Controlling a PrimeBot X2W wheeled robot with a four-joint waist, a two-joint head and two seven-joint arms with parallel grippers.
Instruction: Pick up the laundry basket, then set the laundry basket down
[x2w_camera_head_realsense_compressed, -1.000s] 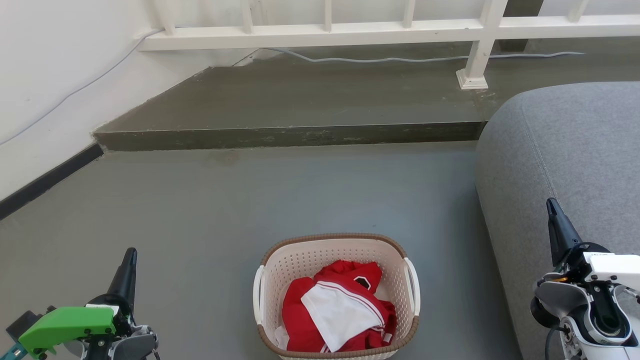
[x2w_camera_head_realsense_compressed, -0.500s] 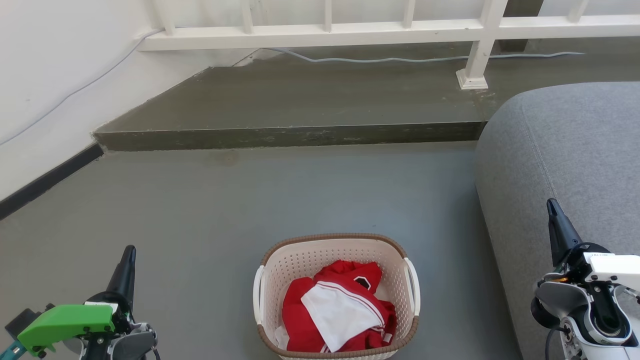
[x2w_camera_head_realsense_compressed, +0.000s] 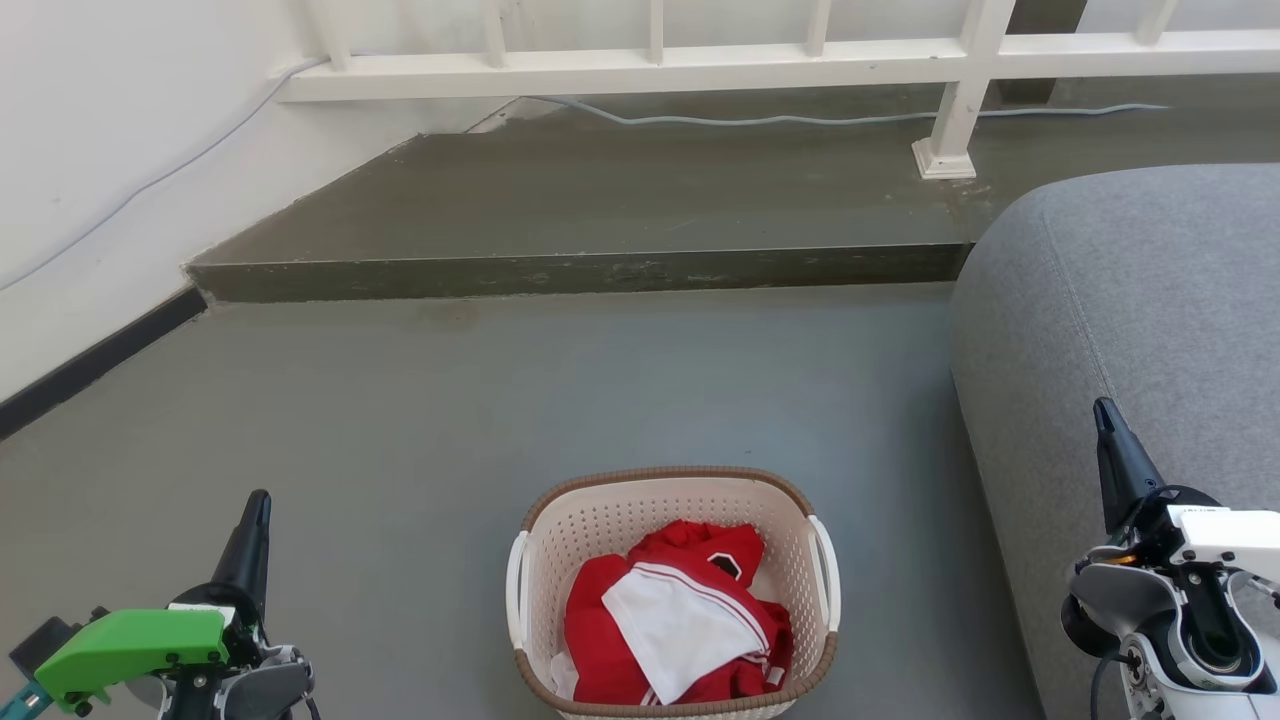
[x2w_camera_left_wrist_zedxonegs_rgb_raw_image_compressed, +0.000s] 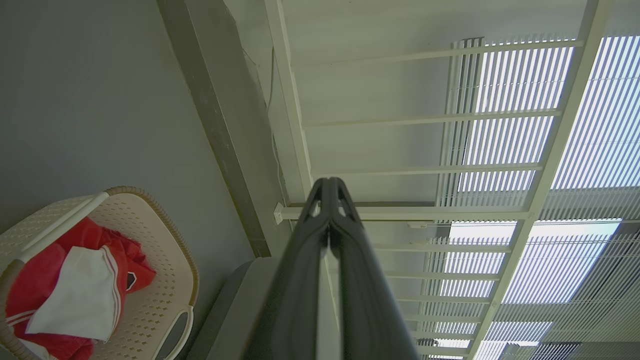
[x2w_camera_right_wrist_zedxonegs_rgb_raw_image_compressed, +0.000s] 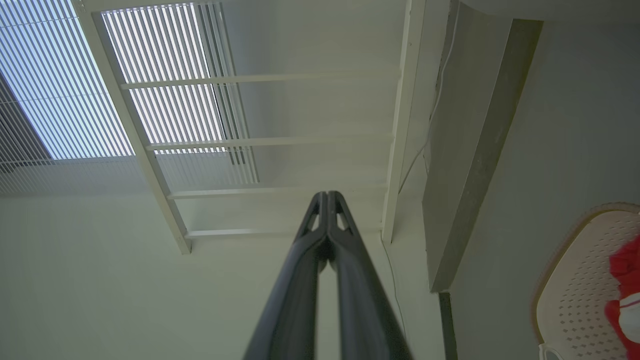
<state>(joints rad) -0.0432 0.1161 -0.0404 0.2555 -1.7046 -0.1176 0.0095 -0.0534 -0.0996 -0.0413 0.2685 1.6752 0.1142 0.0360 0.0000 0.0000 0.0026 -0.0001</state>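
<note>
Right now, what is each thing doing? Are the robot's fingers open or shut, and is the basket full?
laundry basket: upright on the floor, not held.
clothes: crumpled inside the basket.
left gripper: fingers shut, empty.
right gripper: fingers shut, empty.

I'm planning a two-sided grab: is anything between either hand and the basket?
Nothing visible on the left: bare floor separates the left hand from the basket. The right hand shows against the sofa, whose edge lies beside the basket; its height over the sofa is unclear.
</note>
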